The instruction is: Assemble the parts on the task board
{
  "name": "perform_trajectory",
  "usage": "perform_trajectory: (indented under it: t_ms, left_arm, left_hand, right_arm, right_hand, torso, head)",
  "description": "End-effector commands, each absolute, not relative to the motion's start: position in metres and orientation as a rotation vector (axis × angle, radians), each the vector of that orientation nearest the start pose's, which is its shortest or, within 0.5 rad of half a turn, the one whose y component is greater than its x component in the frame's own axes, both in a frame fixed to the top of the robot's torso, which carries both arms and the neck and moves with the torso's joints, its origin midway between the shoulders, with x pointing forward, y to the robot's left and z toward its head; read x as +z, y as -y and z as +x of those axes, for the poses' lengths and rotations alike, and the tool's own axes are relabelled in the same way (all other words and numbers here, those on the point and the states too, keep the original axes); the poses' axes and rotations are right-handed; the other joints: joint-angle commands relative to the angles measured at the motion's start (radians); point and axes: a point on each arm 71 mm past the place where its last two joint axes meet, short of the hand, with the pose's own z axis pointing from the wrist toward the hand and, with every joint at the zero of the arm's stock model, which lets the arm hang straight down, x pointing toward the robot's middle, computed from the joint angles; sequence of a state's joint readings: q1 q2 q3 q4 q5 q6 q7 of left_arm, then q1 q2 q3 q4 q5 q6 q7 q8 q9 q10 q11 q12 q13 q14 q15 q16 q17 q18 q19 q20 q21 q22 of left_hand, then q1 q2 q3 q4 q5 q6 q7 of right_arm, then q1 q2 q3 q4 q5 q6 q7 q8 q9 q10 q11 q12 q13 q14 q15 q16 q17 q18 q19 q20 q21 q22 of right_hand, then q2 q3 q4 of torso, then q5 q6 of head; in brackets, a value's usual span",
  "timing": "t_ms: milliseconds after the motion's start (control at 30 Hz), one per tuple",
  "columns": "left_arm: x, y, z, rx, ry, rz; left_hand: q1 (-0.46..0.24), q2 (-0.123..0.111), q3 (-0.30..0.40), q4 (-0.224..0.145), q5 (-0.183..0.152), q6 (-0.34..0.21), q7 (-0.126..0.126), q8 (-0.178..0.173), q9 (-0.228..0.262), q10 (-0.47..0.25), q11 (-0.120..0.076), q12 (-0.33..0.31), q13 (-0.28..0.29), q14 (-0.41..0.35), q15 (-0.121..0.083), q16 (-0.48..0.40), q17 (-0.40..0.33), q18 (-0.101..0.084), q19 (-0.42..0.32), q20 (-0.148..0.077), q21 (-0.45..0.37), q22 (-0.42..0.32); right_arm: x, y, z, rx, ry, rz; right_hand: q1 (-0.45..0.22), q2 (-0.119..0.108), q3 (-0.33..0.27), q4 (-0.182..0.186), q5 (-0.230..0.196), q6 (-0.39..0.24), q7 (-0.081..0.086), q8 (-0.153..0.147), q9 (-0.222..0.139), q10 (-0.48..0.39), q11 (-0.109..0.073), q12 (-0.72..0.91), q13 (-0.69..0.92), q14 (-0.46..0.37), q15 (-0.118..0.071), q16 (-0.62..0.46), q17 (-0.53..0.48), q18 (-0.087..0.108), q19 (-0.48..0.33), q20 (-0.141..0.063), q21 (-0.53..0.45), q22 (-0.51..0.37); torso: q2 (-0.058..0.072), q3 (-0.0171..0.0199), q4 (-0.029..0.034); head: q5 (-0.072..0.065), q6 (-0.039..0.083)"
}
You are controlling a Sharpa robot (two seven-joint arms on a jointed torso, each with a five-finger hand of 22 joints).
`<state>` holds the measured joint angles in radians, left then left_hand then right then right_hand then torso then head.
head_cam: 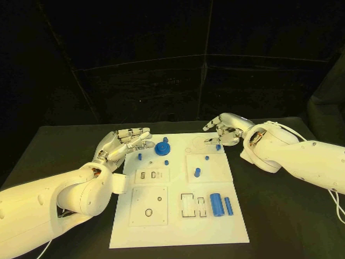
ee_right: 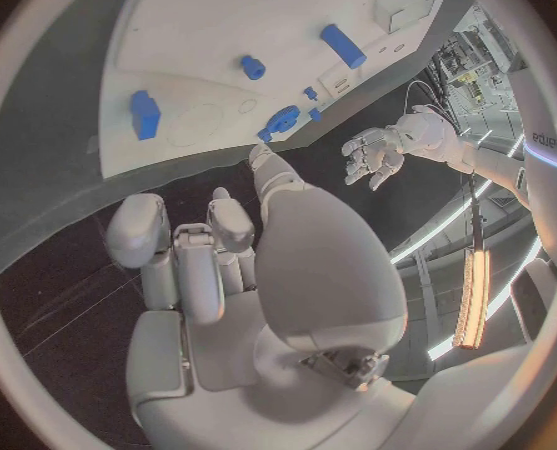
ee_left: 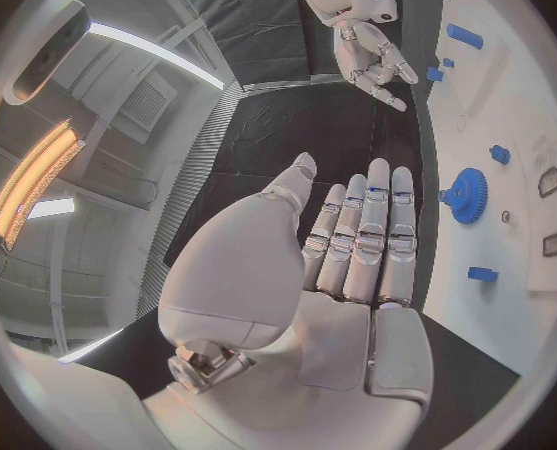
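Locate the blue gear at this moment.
In the head view the blue gear sits on the far left part of the task board, just beside the left hand fingertips. The left wrist view shows it untouched.

Two glossy white arms, rounded shells; silver segmented left hand (head_cam: 124, 143) and right hand (head_cam: 223, 129); thin white cable (head_cam: 339, 208) along the right forearm; smooth pale palm plates.

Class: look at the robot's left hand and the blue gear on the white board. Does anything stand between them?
Nothing visible does. The left hand, holding nothing, lies at the task board's edge, with bare board between its fingers and the blue gear.
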<state>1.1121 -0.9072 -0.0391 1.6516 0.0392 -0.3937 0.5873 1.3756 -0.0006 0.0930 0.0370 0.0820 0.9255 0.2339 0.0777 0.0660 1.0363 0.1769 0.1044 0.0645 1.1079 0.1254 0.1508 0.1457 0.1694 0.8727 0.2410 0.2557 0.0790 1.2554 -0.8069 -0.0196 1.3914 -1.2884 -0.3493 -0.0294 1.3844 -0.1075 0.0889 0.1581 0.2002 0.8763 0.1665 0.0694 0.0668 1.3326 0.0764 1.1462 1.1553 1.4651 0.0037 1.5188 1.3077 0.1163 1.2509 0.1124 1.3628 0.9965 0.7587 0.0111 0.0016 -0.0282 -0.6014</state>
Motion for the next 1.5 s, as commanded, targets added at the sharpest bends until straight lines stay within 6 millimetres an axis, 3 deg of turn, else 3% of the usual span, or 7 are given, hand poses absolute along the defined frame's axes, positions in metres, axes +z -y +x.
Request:
perform_trajectory:
  t_ms: [33, 167, 433, 600, 667, 1000, 1500]
  left_arm:
    - [-0.195, -0.208, 0.451, -1.628, -1.270, -1.118]
    - [-0.195, -0.207, 0.452, -1.631, -1.271, -1.117]
    - [-0.196, -0.205, 0.454, -1.631, -1.272, -1.118]
    - [-0.197, -0.204, 0.455, -1.631, -1.273, -1.118]
    - [-0.197, -0.204, 0.455, -1.631, -1.273, -1.119]
    - [-0.199, -0.204, 0.455, -1.629, -1.275, -1.120]
    - [-0.200, -0.204, 0.456, -1.627, -1.276, -1.122]
  left_hand:
    - [-0.001, 0.009, 0.001, -0.009, -0.005, 0.007, -0.004, -0.002, 0.000, 0.009, -0.003, -0.003, 0.000, 0.004, 0.004, -0.007, 0.001, 0.016, 0.005, 0.004, -0.004, -0.001]
    - [-0.001, 0.009, 0.001, -0.009, -0.005, 0.007, -0.004, -0.002, 0.000, 0.009, -0.003, -0.003, 0.000, 0.004, 0.004, -0.007, 0.001, 0.016, 0.005, 0.004, -0.004, -0.001]
    - [-0.001, 0.009, 0.001, -0.009, -0.005, 0.007, -0.004, -0.002, 0.000, 0.009, -0.003, -0.003, 0.000, 0.004, 0.004, -0.007, 0.001, 0.016, 0.005, 0.004, -0.004, -0.001]
    - [-0.001, 0.009, 0.001, -0.009, -0.005, 0.007, -0.004, -0.002, 0.000, 0.009, -0.003, -0.003, 0.000, 0.004, 0.004, -0.007, 0.001, 0.016, 0.005, 0.004, -0.004, -0.001]
    - [-0.001, 0.009, 0.001, -0.009, -0.005, 0.007, -0.004, -0.002, 0.000, 0.009, -0.003, -0.003, 0.000, 0.004, 0.004, -0.007, 0.001, 0.016, 0.005, 0.004, -0.004, -0.001]
    - [-0.002, 0.009, 0.001, -0.010, -0.005, 0.008, -0.005, -0.002, 0.000, 0.011, -0.003, -0.003, 0.000, 0.005, 0.003, -0.007, 0.001, 0.016, 0.006, 0.004, -0.005, -0.002]
    - [-0.002, 0.009, 0.001, -0.010, -0.005, 0.008, -0.005, -0.002, 0.000, 0.011, -0.003, -0.003, 0.000, 0.005, 0.003, -0.007, 0.001, 0.016, 0.006, 0.004, -0.005, -0.002]
  right_arm:
    - [-0.150, 0.231, 0.522, 0.784, -1.553, 0.024]
    - [-0.152, 0.247, 0.525, 0.763, -1.561, 0.023]
    - [-0.159, 0.262, 0.530, 0.725, -1.585, 0.018]
    - [-0.164, 0.267, 0.533, 0.709, -1.609, 0.016]
    - [-0.166, 0.268, 0.534, 0.703, -1.620, 0.011]
    - [-0.177, 0.271, 0.534, 0.687, -1.676, -0.009]
    - [-0.183, 0.271, 0.535, 0.669, -1.711, -0.023]
  right_hand:
    - [0.012, -0.002, -0.002, -0.007, 0.005, -0.007, 0.001, -0.003, -0.001, -0.009, 0.000, -0.006, -0.004, 0.074, -0.003, -0.004, 0.115, -0.006, -0.006, -0.002, -0.005, -0.001]
    - [0.014, -0.005, -0.007, -0.010, 0.011, -0.006, 0.002, -0.002, 0.000, -0.011, 0.000, -0.010, -0.007, 0.074, -0.002, -0.005, 0.114, -0.006, -0.008, -0.002, -0.006, -0.003]
    - [0.016, -0.006, -0.009, -0.012, 0.014, -0.004, 0.002, -0.001, 0.001, -0.012, 0.001, -0.012, -0.008, 0.073, -0.002, -0.006, 0.112, -0.005, -0.010, -0.002, -0.008, -0.007]
    - [0.019, -0.006, -0.011, -0.015, 0.018, -0.003, 0.003, 0.000, 0.001, -0.013, 0.001, -0.012, -0.008, 0.073, -0.001, -0.006, 0.111, -0.005, -0.011, -0.001, -0.009, -0.009]
    - [0.020, -0.005, -0.011, -0.016, 0.019, -0.002, 0.003, 0.000, 0.001, -0.012, 0.001, -0.012, -0.008, 0.073, -0.001, -0.007, 0.110, -0.005, -0.012, -0.001, -0.009, -0.010]
    - [0.027, -0.004, -0.015, -0.023, 0.020, 0.005, 0.001, 0.004, 0.003, -0.012, 0.000, -0.011, -0.007, 0.073, -0.002, -0.007, 0.110, -0.005, -0.013, -0.001, -0.010, -0.012]
    - [0.034, 0.011, -0.020, -0.033, 0.021, 0.036, -0.005, 0.017, 0.007, -0.005, -0.005, -0.002, 0.002, 0.073, -0.006, -0.007, 0.111, -0.005, -0.011, -0.004, -0.010, -0.010]
  torso:
    - [-0.002, 0.0029, -0.0072]
    - [0.000, 0.0074, -0.0086]
    - [0.000, 0.0035, -0.0066]
    - [-0.001, 0.0031, -0.0042]
    - [-0.001, 0.0019, -0.0061]
    - [-0.001, 0.0023, -0.0068]
    - [-0.002, 0.0026, -0.0061]
  head:
    - [-0.003, 0.003]
    - [-0.015, 0.005]
    - [-0.021, 0.001]
    - [-0.022, -0.003]
    - [-0.021, -0.005]
    - [-0.021, -0.013]
    - [-0.024, -0.014]
